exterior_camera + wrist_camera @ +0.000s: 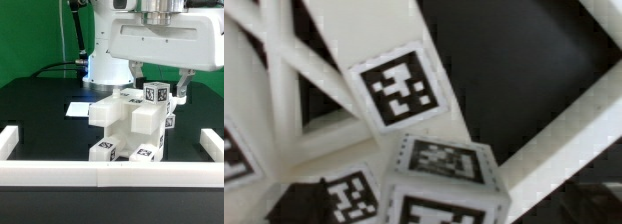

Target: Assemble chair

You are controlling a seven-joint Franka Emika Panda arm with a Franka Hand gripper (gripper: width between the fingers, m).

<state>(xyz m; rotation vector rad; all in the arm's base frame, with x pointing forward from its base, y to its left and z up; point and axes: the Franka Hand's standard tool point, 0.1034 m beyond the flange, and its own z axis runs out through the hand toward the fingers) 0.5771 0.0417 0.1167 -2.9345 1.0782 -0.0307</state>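
Note:
The chair [130, 125] stands partly joined in the middle of the black table as a chunky stack of white blocks with black-and-white tags. Its topmost tagged post [155, 94] sticks up at the back. My gripper [160, 87] hangs right over that post, its two fingers [183, 92] spread wide on either side, open and holding nothing. In the wrist view the chair's white bars fill the picture at close range: a slanted bar with a tag [402, 88] and a tagged block end [445, 162]. My dark fingertips show there at the bottom left and bottom right.
White border rails run along the table's front [100, 176], the exterior view's left [10, 140] and its right [210, 142]. The marker board [80, 108] lies flat behind the chair. The arm's white base [105, 62] stands at the back.

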